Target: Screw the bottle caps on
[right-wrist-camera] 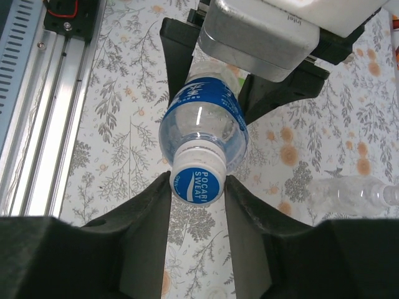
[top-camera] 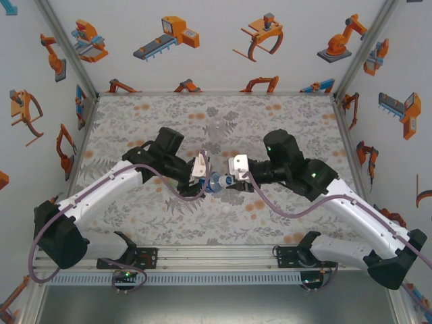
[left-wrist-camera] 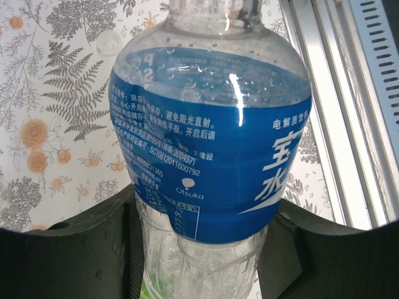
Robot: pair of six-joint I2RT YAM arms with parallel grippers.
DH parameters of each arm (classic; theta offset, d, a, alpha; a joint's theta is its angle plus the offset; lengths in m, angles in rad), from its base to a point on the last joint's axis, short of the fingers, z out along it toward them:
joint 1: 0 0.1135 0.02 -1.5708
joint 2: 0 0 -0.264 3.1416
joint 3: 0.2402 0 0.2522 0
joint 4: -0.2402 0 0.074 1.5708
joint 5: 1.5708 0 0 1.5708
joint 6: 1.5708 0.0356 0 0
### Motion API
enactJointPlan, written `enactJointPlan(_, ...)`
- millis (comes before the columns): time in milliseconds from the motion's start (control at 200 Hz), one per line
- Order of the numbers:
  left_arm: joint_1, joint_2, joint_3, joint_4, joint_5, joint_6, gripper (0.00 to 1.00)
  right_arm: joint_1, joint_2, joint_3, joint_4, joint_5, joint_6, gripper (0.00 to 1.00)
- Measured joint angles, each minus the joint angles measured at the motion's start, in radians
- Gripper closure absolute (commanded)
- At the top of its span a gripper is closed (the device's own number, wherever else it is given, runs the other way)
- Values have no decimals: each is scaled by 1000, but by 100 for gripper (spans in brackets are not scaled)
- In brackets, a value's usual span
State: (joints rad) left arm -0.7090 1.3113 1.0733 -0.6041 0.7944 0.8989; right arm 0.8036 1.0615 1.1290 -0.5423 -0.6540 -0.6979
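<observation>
Centrally in the overhead view, two white-and-black robot arms bend inward with elbows out and meet, wrists almost nose to nose, above a grey floral-print tablecloth [top-camera: 135,128]. Between them is a small clear plastic bottle with a blue label [top-camera: 217,182], mostly hidden from above by the wrists. The left gripper [top-camera: 208,181] has its dark jaws closed around the bottle's body. In the left wrist view the neck is cut off at the top edge and the base is hidden between the fingers [left-wrist-camera: 62,255]. The right gripper [right-wrist-camera: 198,193] has its jaws pressed against both sides of a small white round screw cap [right-wrist-camera: 198,176] on the bottle's mouth; how far the cap is threaded cannot be told. At the right edge of the right wrist view, a plain clear plastic bottle [right-wrist-camera: 349,193] lies on its side, partly cut off and faint against the print.
</observation>
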Motion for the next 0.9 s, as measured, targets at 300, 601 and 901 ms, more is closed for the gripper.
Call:
enactJointPlan(300, 1, 0, 0, -25, -19, 13, 98, 0, -31, -68, 113, 31, 245, 100)
enactJointPlan(601, 10, 14, 1, -9, -89, -25, 100, 4, -31, -134, 238, 263, 1124, 100)
enactJointPlan(901, 12, 57, 8, 9, -117, -54, 100, 9, -24, -157, 187, 441, 1729, 93)
